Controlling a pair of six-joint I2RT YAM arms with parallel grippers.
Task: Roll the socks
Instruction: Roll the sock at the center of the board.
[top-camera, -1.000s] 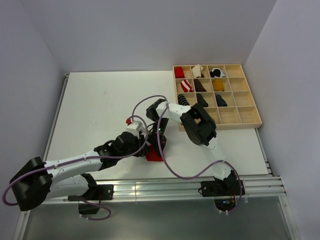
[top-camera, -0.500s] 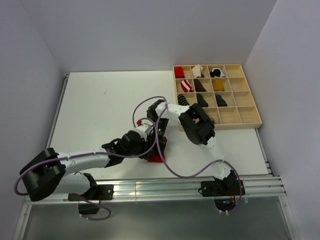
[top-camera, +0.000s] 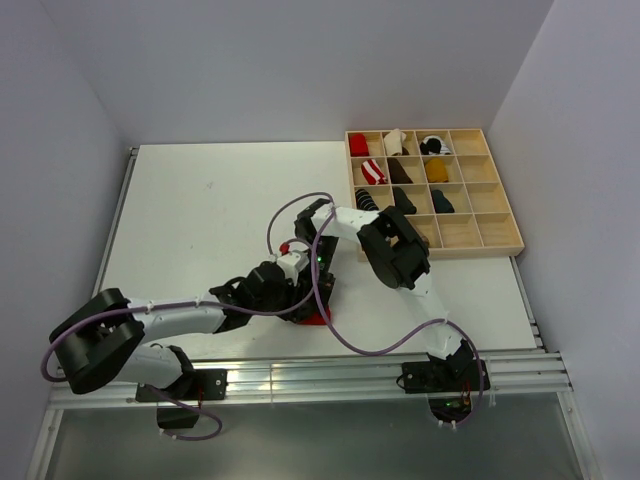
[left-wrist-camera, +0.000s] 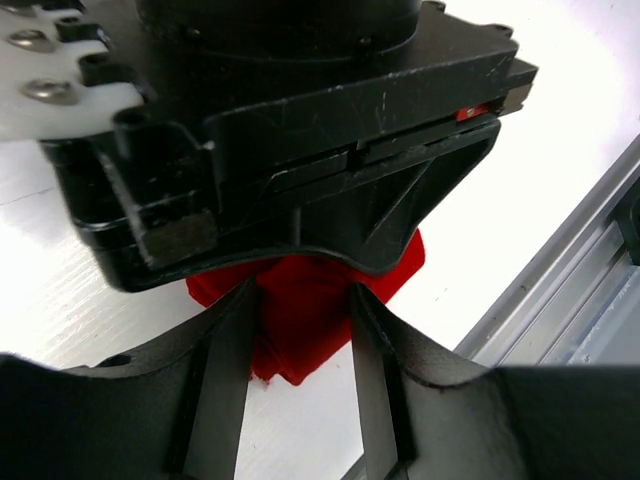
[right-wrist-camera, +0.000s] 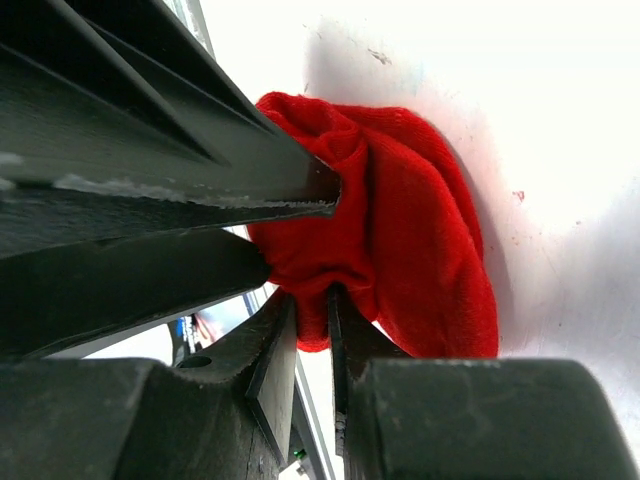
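A bright red sock lies bunched on the white table near its front edge. My right gripper comes down on it from above. In the right wrist view it is shut on a fold at the edge of the red sock. My left gripper reaches in from the left. In the left wrist view it stands open, with one finger on each side of the red sock, under the right gripper's black body. No tan-brown sock lies on the table.
A wooden compartment tray stands at the back right with several rolled sock bundles in its left cells. A metal rail runs along the table's front edge, just in front of the sock. Purple cables loop from both arms.
My left arm has slid to the right, bringing its gripper in around the red sock. The right gripper has stayed on the sock, hardly moving.
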